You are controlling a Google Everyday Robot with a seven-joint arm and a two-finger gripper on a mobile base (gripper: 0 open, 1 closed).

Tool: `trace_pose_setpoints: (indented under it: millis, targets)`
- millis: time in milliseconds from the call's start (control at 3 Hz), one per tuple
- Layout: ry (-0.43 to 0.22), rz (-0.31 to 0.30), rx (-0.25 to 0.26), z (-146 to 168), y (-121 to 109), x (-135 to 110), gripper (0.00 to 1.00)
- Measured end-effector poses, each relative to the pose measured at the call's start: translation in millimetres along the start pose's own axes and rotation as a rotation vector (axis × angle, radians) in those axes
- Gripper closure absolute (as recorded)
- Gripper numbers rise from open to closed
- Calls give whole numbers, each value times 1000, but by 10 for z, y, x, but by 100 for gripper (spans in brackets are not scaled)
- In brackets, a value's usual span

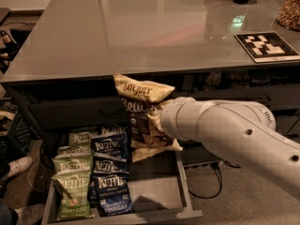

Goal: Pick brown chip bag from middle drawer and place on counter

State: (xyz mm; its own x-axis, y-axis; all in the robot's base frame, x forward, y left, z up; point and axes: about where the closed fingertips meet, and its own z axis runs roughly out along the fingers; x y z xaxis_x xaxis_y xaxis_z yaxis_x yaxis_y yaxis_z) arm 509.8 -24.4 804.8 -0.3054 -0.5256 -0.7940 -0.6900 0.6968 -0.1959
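While the middle drawer point(157, 193) is standing open below the tool point(161, 121), green Kettle bags point(72, 191) and blue Kettle bags point(110, 172) are lying in it, down and left of the tool. The tool is pinching the brown chip bag point(140, 107), holding it aloft over the drawer. Beyond and above the tool, the glossy grey tabletop point(140, 32) is reflecting lights, and a patterned board point(266, 46) is lying on its far right.

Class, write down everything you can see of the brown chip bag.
The brown chip bag is crinkly, dark brown with a tan top band and pale lettering. It hangs roughly upright in the air above the open middle drawer, its top near the counter edge. The gripper, largely hidden behind the white arm, meets its side.
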Motion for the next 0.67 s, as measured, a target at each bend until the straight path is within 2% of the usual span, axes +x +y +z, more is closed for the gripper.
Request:
trace_pose_setpoints:
  millis: [333,667]
  targets:
    - [-13,-51,8,-80,-56,-279,100]
    - [-49,-126,-7,-114,-157,-753,100]
